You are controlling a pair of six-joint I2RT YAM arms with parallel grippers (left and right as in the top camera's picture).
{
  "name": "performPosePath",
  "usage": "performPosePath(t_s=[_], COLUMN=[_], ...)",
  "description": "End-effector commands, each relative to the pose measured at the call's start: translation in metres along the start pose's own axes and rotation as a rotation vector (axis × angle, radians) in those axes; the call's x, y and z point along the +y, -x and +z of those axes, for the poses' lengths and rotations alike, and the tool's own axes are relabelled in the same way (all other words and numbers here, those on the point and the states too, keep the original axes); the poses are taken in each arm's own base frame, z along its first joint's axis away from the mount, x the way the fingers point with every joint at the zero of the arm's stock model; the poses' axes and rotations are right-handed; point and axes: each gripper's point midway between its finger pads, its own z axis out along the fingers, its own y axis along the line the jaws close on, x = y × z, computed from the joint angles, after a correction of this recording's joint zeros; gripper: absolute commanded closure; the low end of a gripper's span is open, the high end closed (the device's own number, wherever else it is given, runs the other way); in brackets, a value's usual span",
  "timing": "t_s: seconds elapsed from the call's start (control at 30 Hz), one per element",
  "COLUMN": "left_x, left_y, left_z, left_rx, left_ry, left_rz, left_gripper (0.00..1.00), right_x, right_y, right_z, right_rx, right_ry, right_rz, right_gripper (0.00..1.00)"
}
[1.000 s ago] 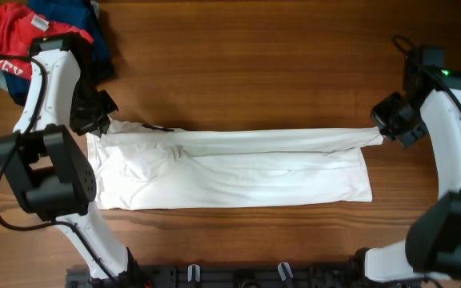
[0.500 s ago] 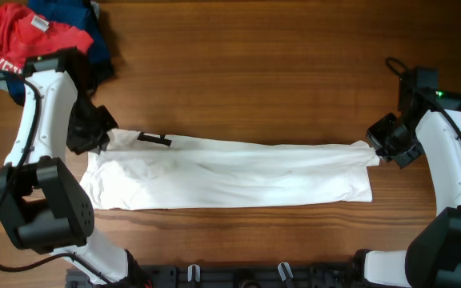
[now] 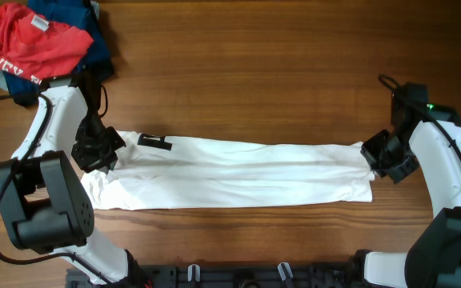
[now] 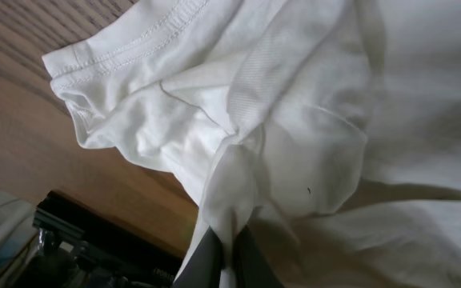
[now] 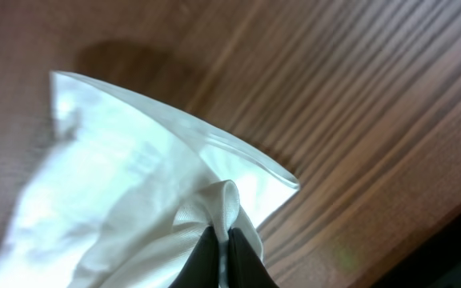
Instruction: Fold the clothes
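The clothes, a white shirt folded into a long band with a small dark label, lie across the table's middle. My left gripper is shut on a pinch of the cloth at its left end, above a hemmed edge; the left gripper shows fabric squeezed between the dark fingers. At the right end my right gripper is shut on the folded top layer. In the right wrist view the right gripper clamps a white fold of the clothes above the wood.
A red printed T-shirt lies on navy garments at the far left corner. A black rail runs along the near table edge. Bare wood stretches behind the shirt.
Both grippers have drawn the shirt's far edge toward the near edge, narrowing the fold. The top layer has settled flatter onto the lower one. Both arms moved nearer.
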Motion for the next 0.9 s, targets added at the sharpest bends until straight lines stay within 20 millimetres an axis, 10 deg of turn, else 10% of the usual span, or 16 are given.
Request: performPosePath(t_s=[0.0, 0.1, 0.2, 0.27, 0.3, 0.47, 0.87], left_x=[0.009, 0.011, 0.014, 0.016, 0.016, 0.017, -0.02], left_y=[-0.002, -0.005, -0.012, -0.014, -0.014, -0.013, 0.002], left_z=[-0.002, -0.002, -0.002, -0.002, -0.002, -0.002, -0.044], left_rx=[-0.004, 0.011, 0.036, 0.044, 0.046, 0.041, -0.072], left_ry=[0.017, 0.025, 0.039, 0.047, 0.048, 0.055, -0.191], left_rz=[-0.033, -0.031, -0.028, -0.023, -0.023, -0.023, 0.051], left_gripper=[0.96, 0.95, 0.54, 0.47, 0.32, 0.21, 0.21], right_x=[-0.003, 0.0, 0.002, 0.004, 0.004, 0.008, 0.028], right_y=[0.0, 0.002, 0.004, 0.006, 0.006, 0.011, 0.046], right_z=[0.0, 0.0, 0.0, 0.0, 0.0, -0.004, -0.039], right_rx=[-0.016, -0.024, -0.032, -0.039, -0.04, -0.058, -0.145], right_ry=[0.013, 0.021, 0.033, 0.039, 0.041, 0.057, 0.182], right_rz=[0.027, 0.003, -0.027, -0.044, -0.044, -0.045, -0.238], right_gripper=[0.96, 0.89, 0.55, 0.27, 0.25, 0.18, 0.0])
